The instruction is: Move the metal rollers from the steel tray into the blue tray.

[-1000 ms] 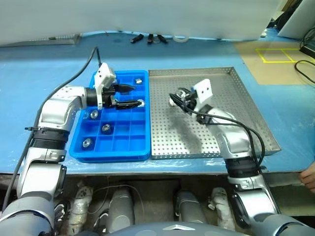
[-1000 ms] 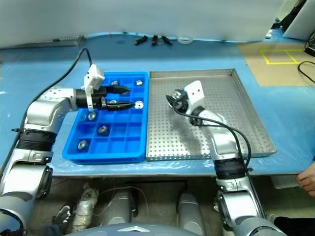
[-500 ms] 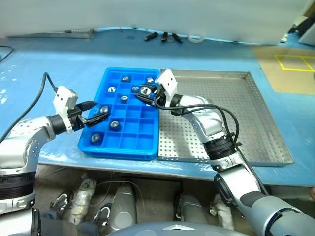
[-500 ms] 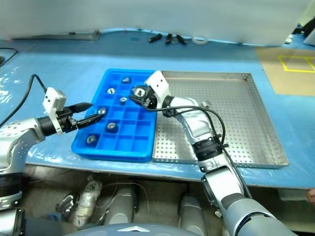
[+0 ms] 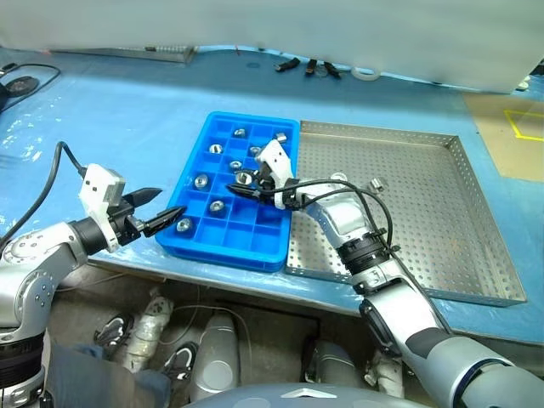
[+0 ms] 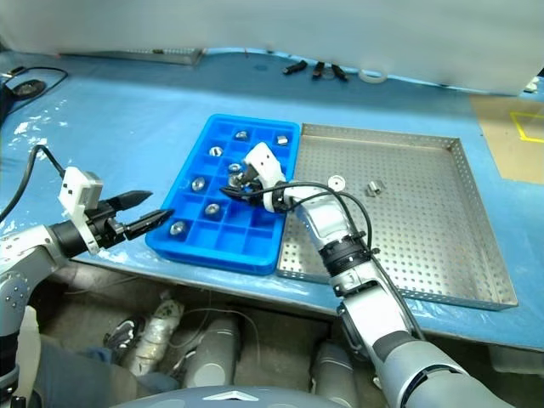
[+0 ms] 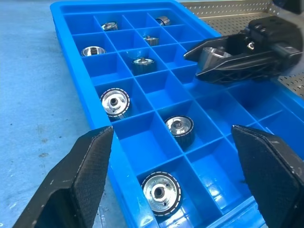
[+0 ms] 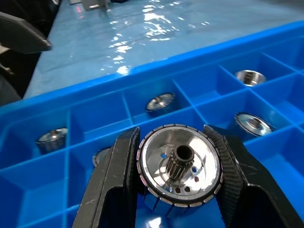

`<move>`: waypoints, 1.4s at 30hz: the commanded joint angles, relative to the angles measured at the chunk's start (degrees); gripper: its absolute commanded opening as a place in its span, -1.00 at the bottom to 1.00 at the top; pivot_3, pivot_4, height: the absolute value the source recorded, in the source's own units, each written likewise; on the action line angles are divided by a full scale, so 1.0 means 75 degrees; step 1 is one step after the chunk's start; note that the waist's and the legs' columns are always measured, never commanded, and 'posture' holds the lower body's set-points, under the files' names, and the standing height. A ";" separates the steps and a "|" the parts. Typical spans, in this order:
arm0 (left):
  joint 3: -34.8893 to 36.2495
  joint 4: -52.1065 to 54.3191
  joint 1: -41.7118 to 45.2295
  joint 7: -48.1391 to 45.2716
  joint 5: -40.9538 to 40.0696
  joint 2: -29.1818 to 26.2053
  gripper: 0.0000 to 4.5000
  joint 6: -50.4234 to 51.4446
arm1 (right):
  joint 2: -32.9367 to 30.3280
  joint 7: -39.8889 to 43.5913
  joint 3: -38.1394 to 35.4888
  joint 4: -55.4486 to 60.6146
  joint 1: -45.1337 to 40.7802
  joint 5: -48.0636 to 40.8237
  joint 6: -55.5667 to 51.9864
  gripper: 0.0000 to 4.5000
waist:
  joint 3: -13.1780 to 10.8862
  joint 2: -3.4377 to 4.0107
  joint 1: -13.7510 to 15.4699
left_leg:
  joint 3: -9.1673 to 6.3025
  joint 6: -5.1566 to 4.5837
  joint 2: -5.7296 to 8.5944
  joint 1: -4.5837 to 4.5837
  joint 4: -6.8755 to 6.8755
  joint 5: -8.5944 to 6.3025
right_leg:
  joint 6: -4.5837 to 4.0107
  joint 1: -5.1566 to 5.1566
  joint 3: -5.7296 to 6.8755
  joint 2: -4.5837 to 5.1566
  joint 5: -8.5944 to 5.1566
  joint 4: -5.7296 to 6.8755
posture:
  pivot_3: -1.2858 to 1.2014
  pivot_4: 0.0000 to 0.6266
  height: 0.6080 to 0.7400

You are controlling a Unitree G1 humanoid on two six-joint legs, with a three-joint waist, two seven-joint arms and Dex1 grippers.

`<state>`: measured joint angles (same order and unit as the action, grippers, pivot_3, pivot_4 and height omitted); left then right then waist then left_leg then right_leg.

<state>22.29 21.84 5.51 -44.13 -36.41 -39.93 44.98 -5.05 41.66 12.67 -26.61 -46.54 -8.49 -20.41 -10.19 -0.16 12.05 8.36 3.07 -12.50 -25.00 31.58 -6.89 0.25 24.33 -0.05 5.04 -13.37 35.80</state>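
Right gripper (image 8: 176, 190) clamped on silvery toothed metal roller (image 8: 178, 164), above bright blue plastic compartment tray (image 5: 197, 252). Left gripper (image 5: 161, 209) jaws wide apart, empty, beside tray's near-left corner. Two rollers (image 6: 374, 187) remain in perforated dull steel tray (image 5: 442, 246); several sit in blue compartments.

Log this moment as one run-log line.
right tool: shut on roller, over blue tray | left tool: open, empty, beside tray | steel tray: two rollers left
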 commanded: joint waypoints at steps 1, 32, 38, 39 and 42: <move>0.0099 0.0243 0.0042 0.0068 -0.0190 -0.0122 0.87 -0.0049 | 0.0001 -0.0071 -0.0103 -0.0033 -0.0133 0.0127 0.0433 -0.24 | 0.0001 -0.0001 -0.0001 | 0.0000 0.0005 -0.0002 -0.0001 0.0000 0.0003 | 0.0000 0.0000 0.0000 -0.0001 0.0000 -0.0001 | 0.36 -0.52 1.00; -0.3472 -0.5070 0.5143 -0.2306 0.1455 0.1509 0.87 -0.2490 | -0.1465 -0.2386 -0.1914 0.3407 0.1532 0.0205 -0.0988 0.64 | 0.0005 -0.0002 -0.0835 | 0.0014 0.0025 -0.0035 0.0022 0.0097 0.0031 | 0.0026 -0.0004 -0.0021 -0.0043 0.0021 0.0104 | -0.09 -0.52 1.00; -0.3741 -0.6020 0.5791 -0.2841 0.1804 0.2117 0.87 -0.3025 | -0.1632 -0.2915 -0.2148 0.3983 0.2067 0.0252 -0.1240 0.64 | 0.0005 -0.0002 -0.1151 | 0.0016 0.0013 -0.0038 0.0039 0.0096 0.0028 | 0.0021 -0.0006 -0.0042 -0.0065 0.0020 0.0104 | -0.15 -0.52 1.00; -0.3757 -0.6152 0.5872 -0.2915 0.1855 0.2188 0.87 -0.3094 | -0.1642 -0.2987 -0.2172 0.4056 0.2151 0.0244 -0.1272 0.64 | 0.0005 -0.0002 -0.1187 | 0.0018 0.0009 -0.0038 0.0040 0.0096 0.0027 | 0.0021 -0.0006 -0.0044 -0.0070 0.0019 0.0104 | -0.16 -0.52 1.00; -0.3749 -0.6464 0.6060 -0.3089 0.1958 0.2311 0.87 -0.3228 | -0.1663 -0.3138 -0.2251 0.4306 0.2380 0.0180 -0.1377 0.64 | 0.0005 -0.0002 -0.1264 | 0.0022 -0.0006 -0.0038 0.0042 0.0096 0.0026 | 0.0013 -0.0006 -0.0049 -0.0071 0.0016 0.0104 | -0.17 -0.52 1.00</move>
<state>-6.24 -26.56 49.22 -66.19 -22.03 -22.37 22.26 -16.93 18.90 -2.71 2.41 -28.83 -6.90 -30.71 -10.15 -0.17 2.57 8.54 2.96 -12.77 -24.68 32.30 -6.69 0.20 24.28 -0.43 4.52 -13.33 36.58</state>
